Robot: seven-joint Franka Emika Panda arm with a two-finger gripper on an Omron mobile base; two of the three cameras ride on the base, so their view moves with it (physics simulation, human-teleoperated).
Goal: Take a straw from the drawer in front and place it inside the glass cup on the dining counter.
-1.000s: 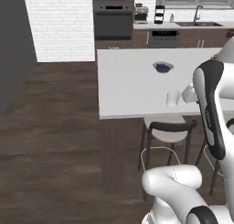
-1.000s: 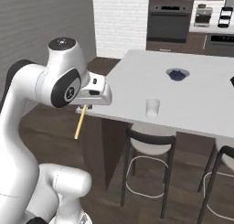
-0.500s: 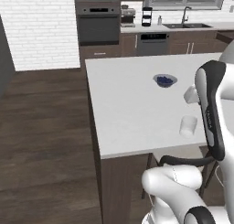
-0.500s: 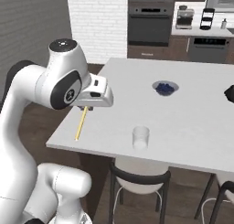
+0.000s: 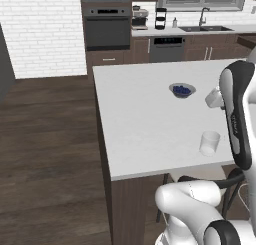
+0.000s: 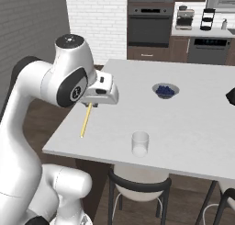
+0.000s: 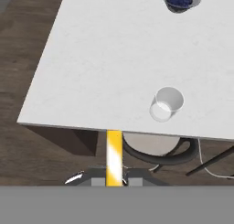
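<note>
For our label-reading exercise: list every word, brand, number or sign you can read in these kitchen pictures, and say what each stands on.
None can be read.
Arm: a dark mark on its white link, too blurred to read.
Oven: no legible markings.
Counter, cup, bowl, straw: no text.

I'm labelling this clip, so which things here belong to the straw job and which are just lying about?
In the job:
straw, held in the shut gripper
glass cup
dining counter

Lying about:
bowl with blue contents
stool
oven
</note>
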